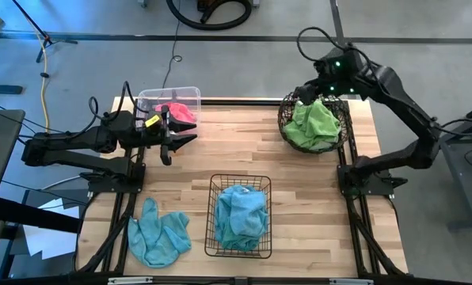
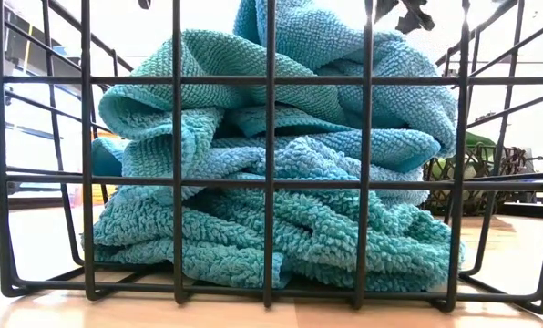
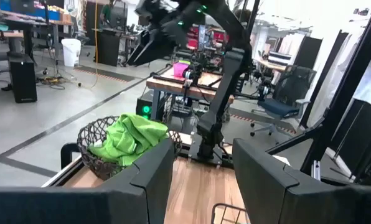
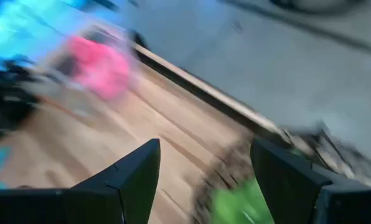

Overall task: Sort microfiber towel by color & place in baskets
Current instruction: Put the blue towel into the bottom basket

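A lime green towel (image 1: 315, 125) lies heaped in the round dark wire basket (image 1: 286, 127) at the far right. My right gripper (image 1: 304, 95) hangs open above that basket's far left rim, holding nothing (image 4: 204, 180). A pink towel (image 1: 180, 111) lies in the clear tub (image 1: 153, 100) at the far left. My left gripper (image 1: 177, 144) stands open and level just in front of the tub, with nothing between its fingers (image 3: 204, 180). Light blue towels (image 2: 281, 155) fill the black wire-grid basket (image 1: 214, 229) near the front. Another light blue towel (image 1: 158, 233) lies crumpled on the table at the front left.
The wooden tabletop (image 1: 244, 146) lies bare between the three baskets. Dark frame rails (image 1: 348, 206) run along the table's left and right edges. Beyond the far edge are the grey floor and cables (image 1: 46, 71).
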You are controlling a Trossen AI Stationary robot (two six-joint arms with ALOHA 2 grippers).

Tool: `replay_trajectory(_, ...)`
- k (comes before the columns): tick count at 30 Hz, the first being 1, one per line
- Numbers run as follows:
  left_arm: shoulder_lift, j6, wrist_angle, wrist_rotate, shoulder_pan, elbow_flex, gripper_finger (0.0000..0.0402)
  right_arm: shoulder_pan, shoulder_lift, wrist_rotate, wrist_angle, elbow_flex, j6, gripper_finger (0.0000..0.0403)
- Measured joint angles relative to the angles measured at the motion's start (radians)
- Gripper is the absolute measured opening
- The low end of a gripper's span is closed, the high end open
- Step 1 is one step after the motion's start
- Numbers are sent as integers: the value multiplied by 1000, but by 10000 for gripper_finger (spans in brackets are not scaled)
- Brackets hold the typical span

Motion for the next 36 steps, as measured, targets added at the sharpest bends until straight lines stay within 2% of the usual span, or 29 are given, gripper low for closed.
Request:
replay_trajectory(7,0,1,27,0,0,0,154,257,-66,-13,224,0,-48,245)
replay_trajectory(13,0,1,58,0,0,0,154,463,-71,-10,305,-1,-97,245)
replay_trajectory(16,0,2,62,0,0,0,154,559,-73,28,385,-46,-119,246)
replay_trajectory(20,0,1,61,0,0,0,154,660,-96,118,544,-176,-155,245)
replay_trajectory(24,0,6,61,0,0,0,154,715,-160,184,707,-360,-140,246)
replay_trajectory(30,0,43,61,0,0,0,154,741,-256,198,1025,-588,-84,246)
replay_trajectory(36,2,42,61,27,0,0,154,739,-250,202,1100,-653,-276,246)
